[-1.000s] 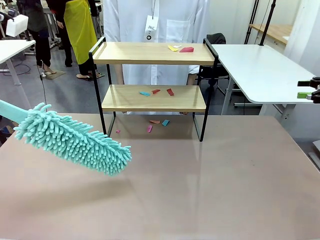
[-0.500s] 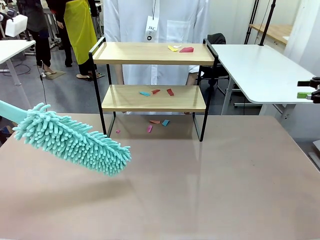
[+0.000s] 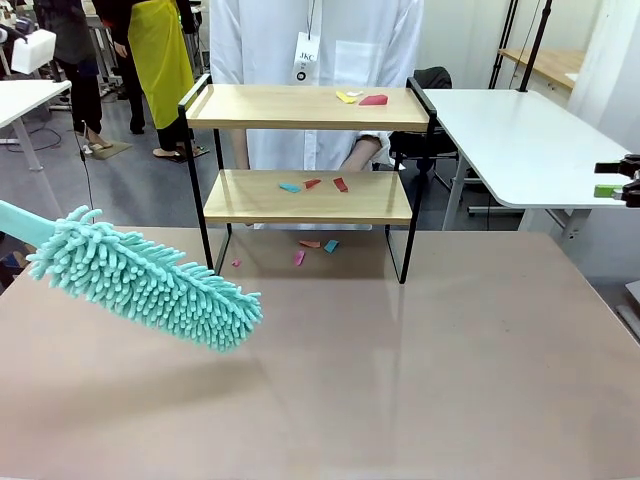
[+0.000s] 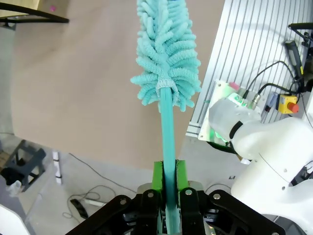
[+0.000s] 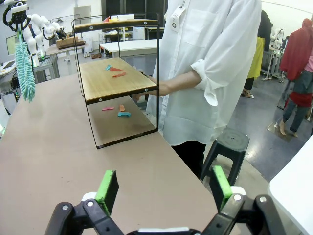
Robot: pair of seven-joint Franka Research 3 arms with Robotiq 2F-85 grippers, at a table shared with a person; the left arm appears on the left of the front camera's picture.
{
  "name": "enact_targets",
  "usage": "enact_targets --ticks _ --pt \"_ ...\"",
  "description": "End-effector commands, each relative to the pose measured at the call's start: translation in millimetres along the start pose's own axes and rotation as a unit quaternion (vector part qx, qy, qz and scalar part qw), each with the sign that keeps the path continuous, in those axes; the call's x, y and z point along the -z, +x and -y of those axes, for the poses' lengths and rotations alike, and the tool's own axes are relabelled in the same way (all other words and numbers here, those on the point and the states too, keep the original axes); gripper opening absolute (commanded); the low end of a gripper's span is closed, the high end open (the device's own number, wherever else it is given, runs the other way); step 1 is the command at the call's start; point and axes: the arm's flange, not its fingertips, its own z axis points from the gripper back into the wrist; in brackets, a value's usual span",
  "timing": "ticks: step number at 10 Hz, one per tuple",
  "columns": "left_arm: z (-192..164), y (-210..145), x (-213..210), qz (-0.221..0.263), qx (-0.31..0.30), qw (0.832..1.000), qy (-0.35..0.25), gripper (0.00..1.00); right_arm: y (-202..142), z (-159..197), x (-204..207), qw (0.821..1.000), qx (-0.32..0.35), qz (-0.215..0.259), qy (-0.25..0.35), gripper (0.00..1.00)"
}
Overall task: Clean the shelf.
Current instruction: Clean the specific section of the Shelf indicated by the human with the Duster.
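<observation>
Shelf (image 3: 290,106) stands at the table's (image 3: 420,380) far side, centre. Coloured scraps (image 3: 315,184) lie on both boards and on the table beneath. Left gripper (image 4: 168,171) is clamped on the teal duster (image 3: 150,280) handle, its head over the table's left, well apart from the shelf. Right gripper (image 5: 164,183) is spread wide, holding nothing. Person (image 3: 330,40) stands just behind the shelf.

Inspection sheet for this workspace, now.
Surface: brown table, scraps under the shelf.
Job's things: shelf at the far edge; teal duster held above the table's left side.
Clutter: coloured scraps on the top board, the lower board and the table beneath.
Grippers: left gripper shut on the duster's handle; right gripper open, holding nothing.
Cables: loose cables on the floor beside the table.
Surroundings: person in a white coat behind the shelf, hand at the lower board; white table; stool.
</observation>
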Motion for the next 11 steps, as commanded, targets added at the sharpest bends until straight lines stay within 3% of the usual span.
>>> enact_targets --ticks 1,11 --pt "1.2 -2.9 -4.8 -0.005 0.003 1.000 0.002 0.13 8.0 -1.1 2.4 1.000 0.006 -0.007 -0.005 1.00" --pt "1.2 -2.9 -4.8 -0.005 0.003 1.000 0.002 0.13 8.0 -1.1 2.4 1.000 0.006 -0.007 -0.005 1.00"
